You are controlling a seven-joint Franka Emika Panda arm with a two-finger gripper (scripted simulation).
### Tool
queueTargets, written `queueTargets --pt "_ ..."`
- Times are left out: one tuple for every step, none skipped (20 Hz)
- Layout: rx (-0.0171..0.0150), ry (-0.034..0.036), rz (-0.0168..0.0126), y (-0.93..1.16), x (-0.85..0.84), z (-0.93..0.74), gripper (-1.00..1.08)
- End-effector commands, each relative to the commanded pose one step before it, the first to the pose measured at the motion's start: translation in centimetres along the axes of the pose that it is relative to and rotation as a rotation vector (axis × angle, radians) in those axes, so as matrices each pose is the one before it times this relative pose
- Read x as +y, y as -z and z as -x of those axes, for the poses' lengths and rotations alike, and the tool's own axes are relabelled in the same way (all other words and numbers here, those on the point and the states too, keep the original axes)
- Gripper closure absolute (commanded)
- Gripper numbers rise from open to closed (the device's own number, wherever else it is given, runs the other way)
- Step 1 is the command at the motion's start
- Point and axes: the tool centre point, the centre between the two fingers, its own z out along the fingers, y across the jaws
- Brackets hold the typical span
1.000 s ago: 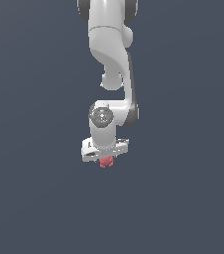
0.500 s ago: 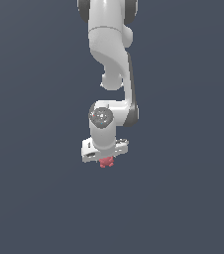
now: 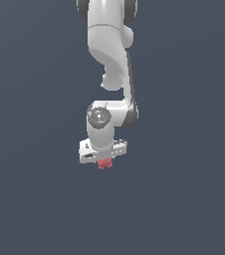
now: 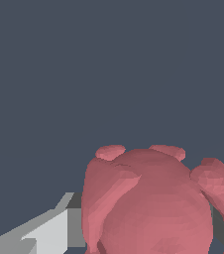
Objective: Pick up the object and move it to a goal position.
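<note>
The object (image 3: 104,163) is a small red-pink lumpy thing with knobbly bumps. In the exterior view it pokes out just below the white gripper (image 3: 103,158), mostly hidden by the hand. In the wrist view the object (image 4: 148,203) fills the lower part of the picture, held between the fingers; one grey-white finger (image 4: 49,230) shows beside it. The gripper is shut on the object. The white arm (image 3: 109,55) reaches down from the top of the exterior view.
A plain dark blue-grey surface (image 3: 184,199) lies all around the gripper. No other objects, containers or edges show in either view.
The arm and gripper, with the object held, have shifted very slightly; the object stays between the fingers.
</note>
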Motion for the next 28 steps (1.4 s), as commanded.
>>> queueTargets --pt "0.00096 -0.00077 0.00054 0.799 0.874 -0.36 1.08" --pt "0.0 0.0 0.0 0.375 0.411 -0.178 1.08" --pt "0.0 0.0 0.0 0.404 0.442 -0.192 1.08" --pt "0.0 0.0 0.0 0.429 0.47 -0.205 1.08" --pt "0.0 0.0 0.0 0.452 0.496 -0.218 1.08" --pt "0.0 0.0 0.0 0.472 0.518 -0.229 1.08" --pt "0.0 0.0 0.0 0.489 0.537 -0.239 1.08" --pt "0.00025 0.0006 -0.00023 0.514 0.517 -0.26 1.08" --pt "0.0 0.0 0.0 0.515 0.568 -0.256 1.08" --pt "0.0 0.0 0.0 0.524 0.579 -0.263 1.08" --pt "0.0 0.0 0.0 0.531 0.588 -0.27 1.08" --pt "0.0 0.0 0.0 0.535 0.593 -0.275 1.08" --pt "0.0 0.0 0.0 0.518 0.576 -0.269 1.08" --pt "0.0 0.0 0.0 0.495 0.552 -0.26 1.08" --pt "0.0 0.0 0.0 0.473 0.528 -0.252 1.08" --pt "0.0 0.0 0.0 0.451 0.506 -0.244 1.08" --pt "0.0 0.0 0.0 0.427 0.48 -0.235 1.08" --pt "0.0 0.0 0.0 0.389 0.439 -0.217 1.08" --pt "0.0 0.0 0.0 0.354 0.399 -0.199 1.08" --pt "0.0 0.0 0.0 0.321 0.363 -0.182 1.08" --pt "0.0 0.0 0.0 0.289 0.328 -0.168 1.08" --pt "0.0 0.0 0.0 0.258 0.295 -0.154 1.08" --pt "0.0 0.0 0.0 0.23 0.264 -0.141 1.08" --pt "0.0 0.0 0.0 0.206 0.237 -0.129 1.08" --pt "0.0 0.0 0.0 0.184 0.213 -0.117 1.08" --pt "0.0 0.0 0.0 0.164 0.19 -0.105 1.08" --pt "0.0 0.0 0.0 0.145 0.168 -0.094 1.08" --pt "0.0 0.0 0.0 0.126 0.147 -0.083 1.08"
